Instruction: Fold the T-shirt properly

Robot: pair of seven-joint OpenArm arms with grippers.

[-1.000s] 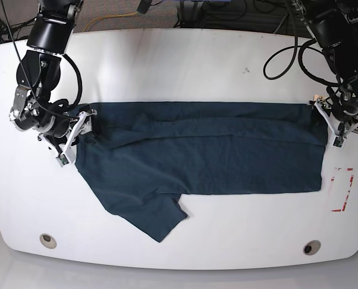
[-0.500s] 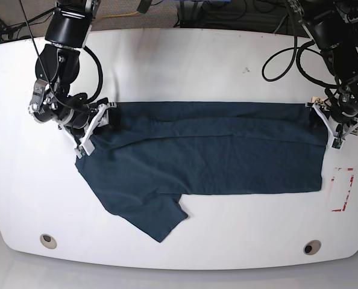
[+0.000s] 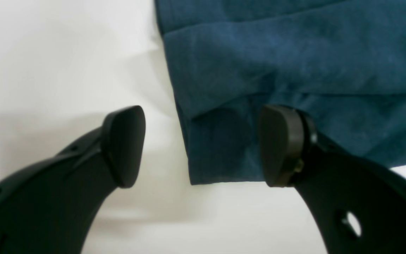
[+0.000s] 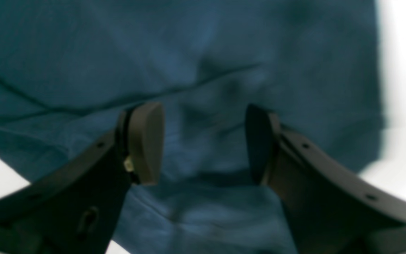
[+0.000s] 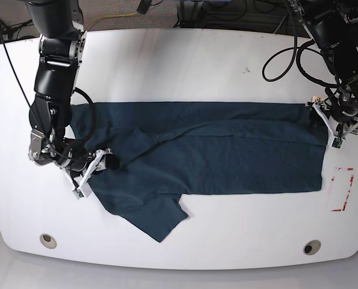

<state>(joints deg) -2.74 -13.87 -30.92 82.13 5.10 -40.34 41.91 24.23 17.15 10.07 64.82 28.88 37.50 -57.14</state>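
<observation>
Base view shows the T-shirt spread across the white surface, one sleeve trailing toward the near edge. The left pincer stands spread astride the hem corner; the right pincer hangs spread over cloth, apparently gripping nothing. Closing early could pinch one layer and skew the fold. No readable writing shows.

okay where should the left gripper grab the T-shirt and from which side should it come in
Take the T-shirt at its corner, coming from the bare table side. The left gripper is open and straddles the straight edge, one finger on white, one over cloth, and the cloth lies flat in layers there.
</observation>
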